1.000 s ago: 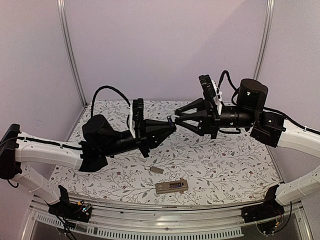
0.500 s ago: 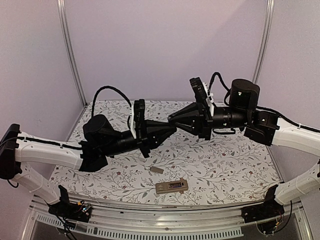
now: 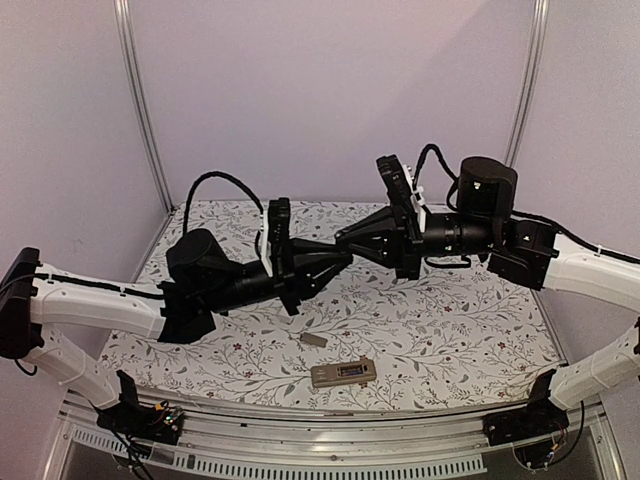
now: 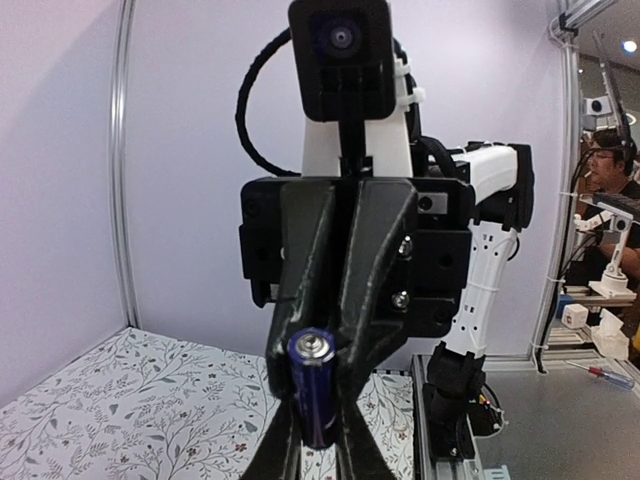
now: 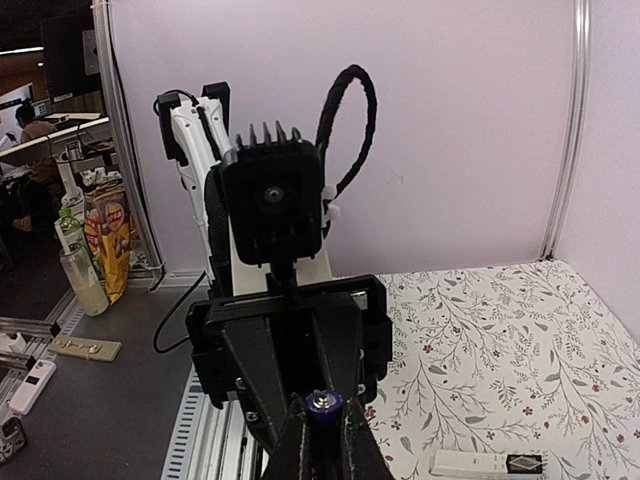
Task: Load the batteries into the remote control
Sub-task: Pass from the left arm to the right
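One of the batteries (image 4: 315, 390), dark blue with a silver end cap, is held in mid-air above the table where both grippers meet tip to tip. My left gripper (image 3: 346, 255) is opening to let go of its lower part, and my right gripper (image 3: 341, 239) is shut on the other end. In the right wrist view the battery's end cap (image 5: 322, 403) shows between my right fingers (image 5: 349, 440). The remote control (image 3: 343, 374) lies tan and flat near the table's front edge, also visible in the right wrist view (image 5: 487, 464). No other batteries show.
A small grey cover piece (image 3: 314, 340) lies just behind the remote on the floral tablecloth (image 3: 450, 330). Metal frame posts (image 3: 140, 110) and lilac walls close in the back and sides. Both arms span the middle of the table at mid height.
My right gripper has moved left to meet the left gripper's tip and has closed from open onto the battery. The left arm has stayed still while its gripper has begun to open.
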`<state>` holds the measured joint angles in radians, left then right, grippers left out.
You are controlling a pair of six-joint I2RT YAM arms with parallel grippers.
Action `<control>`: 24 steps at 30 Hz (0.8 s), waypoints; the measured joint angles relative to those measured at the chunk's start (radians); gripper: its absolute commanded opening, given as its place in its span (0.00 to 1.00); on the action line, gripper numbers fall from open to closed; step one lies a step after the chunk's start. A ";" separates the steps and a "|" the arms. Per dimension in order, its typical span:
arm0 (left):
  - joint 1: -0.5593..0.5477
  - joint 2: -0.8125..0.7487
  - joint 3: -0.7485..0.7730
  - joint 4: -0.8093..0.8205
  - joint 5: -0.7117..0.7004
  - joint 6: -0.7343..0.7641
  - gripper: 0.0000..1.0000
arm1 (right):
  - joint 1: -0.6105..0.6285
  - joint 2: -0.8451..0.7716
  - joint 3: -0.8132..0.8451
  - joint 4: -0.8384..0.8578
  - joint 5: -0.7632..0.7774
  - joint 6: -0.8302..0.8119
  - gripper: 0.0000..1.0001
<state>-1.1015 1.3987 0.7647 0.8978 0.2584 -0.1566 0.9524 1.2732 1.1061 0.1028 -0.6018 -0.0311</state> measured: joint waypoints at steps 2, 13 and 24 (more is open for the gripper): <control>0.000 0.000 0.002 -0.013 -0.005 0.008 0.95 | 0.001 0.001 0.006 -0.021 0.015 0.005 0.00; -0.004 -0.159 -0.021 -0.533 -0.231 0.110 1.00 | -0.079 0.050 -0.041 -0.172 0.039 -0.048 0.00; -0.151 -0.134 -0.112 -0.958 -0.473 0.174 0.99 | -0.028 0.285 -0.172 -0.200 -0.009 -0.219 0.00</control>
<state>-1.2522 1.2644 0.6529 -0.0605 -0.2146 0.0170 0.9241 1.5578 0.9340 -0.0971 -0.6106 -0.2504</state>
